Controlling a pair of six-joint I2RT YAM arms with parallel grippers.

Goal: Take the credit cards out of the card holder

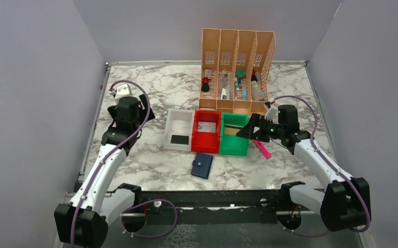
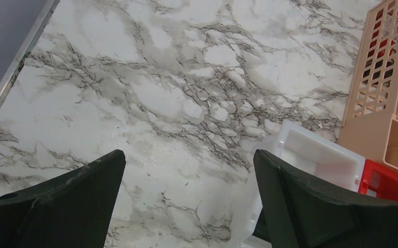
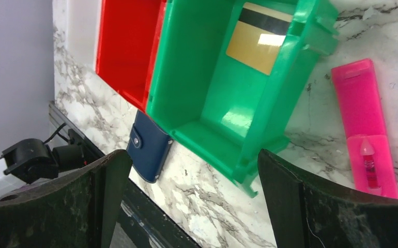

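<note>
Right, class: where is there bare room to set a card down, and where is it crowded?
Free: marble back-left, beside the peach organiser; also the near strip either side of the card holder. Crowded: white bin, red bin and green bin side by side before the organiser, pink stick alongside.

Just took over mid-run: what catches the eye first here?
Three bins in a row at mid-table: white bin, red bin, green bin, a tan-gold card in the green one. The closed navy card holder lies just in front of the red bin; a bright pink packet lies right of the green.
</note>
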